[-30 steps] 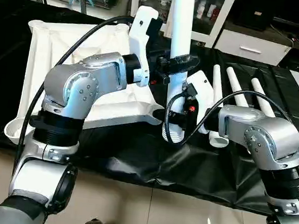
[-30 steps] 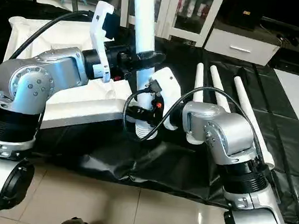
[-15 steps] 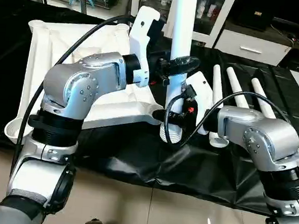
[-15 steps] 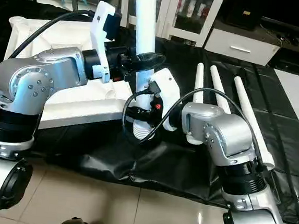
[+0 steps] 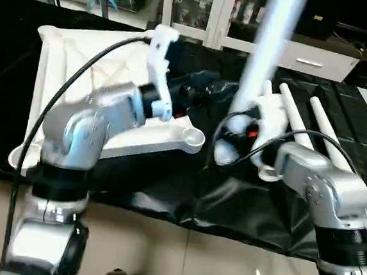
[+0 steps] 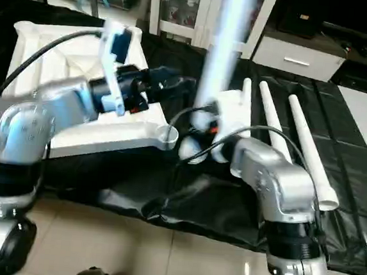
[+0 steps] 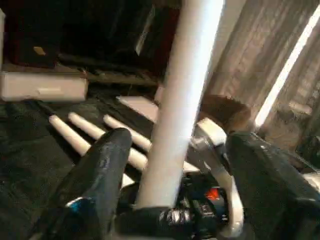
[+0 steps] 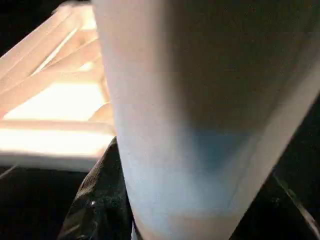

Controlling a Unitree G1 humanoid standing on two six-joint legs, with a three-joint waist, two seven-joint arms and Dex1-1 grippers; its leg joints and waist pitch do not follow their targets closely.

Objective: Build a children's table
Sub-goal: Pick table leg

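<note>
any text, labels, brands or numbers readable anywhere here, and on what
None can be read.
Table top, held leg, three loose legs: plain white, no marks.
Silver forearms and both pincers: no lettering shows.
Cabinet shelves at the back: items too small and blurred to read.

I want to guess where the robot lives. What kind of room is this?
Probably an indoor lab or workroom: a glass-door cabinet with white drawers stands behind, a black sheet covers the work surface, and the floor is tiled.
</note>
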